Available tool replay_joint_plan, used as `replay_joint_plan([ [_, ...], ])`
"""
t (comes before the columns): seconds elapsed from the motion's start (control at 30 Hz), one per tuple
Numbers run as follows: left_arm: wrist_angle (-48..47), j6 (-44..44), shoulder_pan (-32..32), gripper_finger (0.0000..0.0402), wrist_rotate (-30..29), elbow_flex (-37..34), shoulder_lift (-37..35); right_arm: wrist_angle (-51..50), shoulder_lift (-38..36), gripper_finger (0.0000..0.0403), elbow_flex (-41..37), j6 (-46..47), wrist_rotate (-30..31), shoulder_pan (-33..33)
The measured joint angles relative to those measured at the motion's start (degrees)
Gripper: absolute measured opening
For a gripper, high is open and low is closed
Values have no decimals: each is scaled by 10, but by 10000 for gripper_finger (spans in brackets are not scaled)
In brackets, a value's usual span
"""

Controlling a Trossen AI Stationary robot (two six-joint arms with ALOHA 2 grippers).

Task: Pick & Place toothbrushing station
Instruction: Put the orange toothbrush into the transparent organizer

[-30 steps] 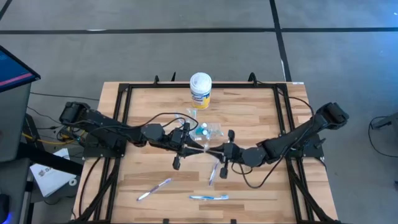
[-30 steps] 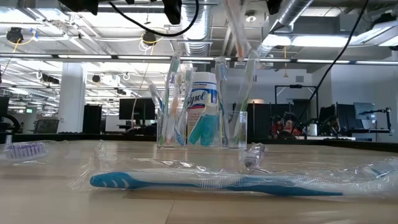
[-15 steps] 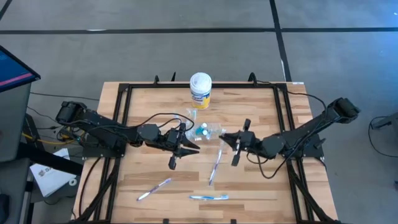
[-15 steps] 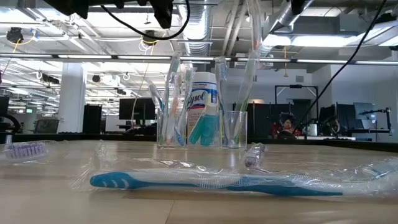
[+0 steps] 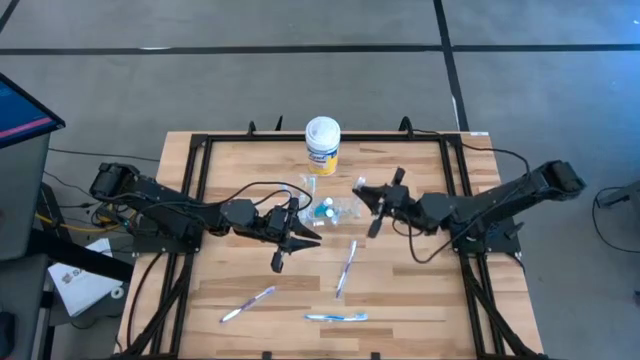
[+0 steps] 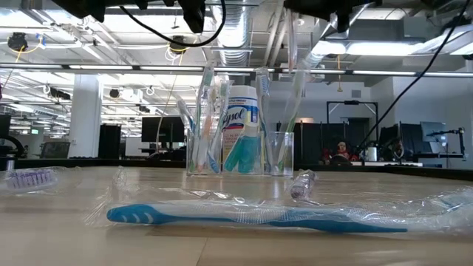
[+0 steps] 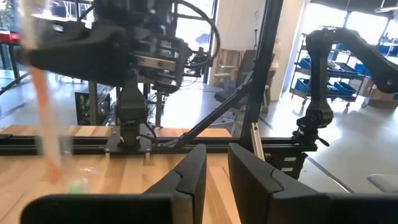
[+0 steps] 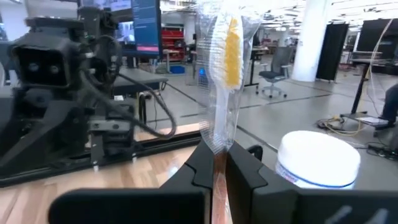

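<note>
Item: toothbrushing station, table centre.

Clear plastic cup [image 5: 345, 209]: stands near mid-table, at 6 o'clock from the yellow canister [image 5: 322, 146], which sits at the table's 12 o'clock edge. In the low view the cup [image 6: 278, 154] holds upright toothbrushes, with a second clear holder [image 6: 203, 151] of brushes just beside it and a teal tube [image 6: 238, 155] between them.

Loose wrapped toothbrushes on the wood: one [image 5: 347, 268] at 6 o'clock from the cup; one [image 5: 248, 303] towards 7 o'clock; a blue one [image 5: 335, 317] near the 6 o'clock edge, lying in its clear wrapper across the foreground of the low view [image 6: 251, 216].

Right gripper [image 5: 368, 200]: just beside the cup at its 3 o'clock side, above the table, fingers clamped on a wrapped toothbrush with an orange-yellow handle [image 8: 229, 56], held upright.

Left gripper [image 5: 305, 240]: at 8 o'clock from the cup, near it; fingers [image 7: 193, 174] stand a narrow gap apart with nothing between them.
</note>
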Motion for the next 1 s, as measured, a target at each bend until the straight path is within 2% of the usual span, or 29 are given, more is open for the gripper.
replay_joint_plan([
  [0.47,-4,0,0,58,0,0,0,-14,5,8,-7,9,-127,-110],
  [0.7,-6,0,0,58,1,0,0,102,5,8,-76,33,-211,-160],
  [0.9,-6,0,0,58,0,0,0,159,5,8,-125,43,-221,-181],
  [1.0,-5,3,1,58,0,0,0,190,5,8,-141,50,-258,-195],
])
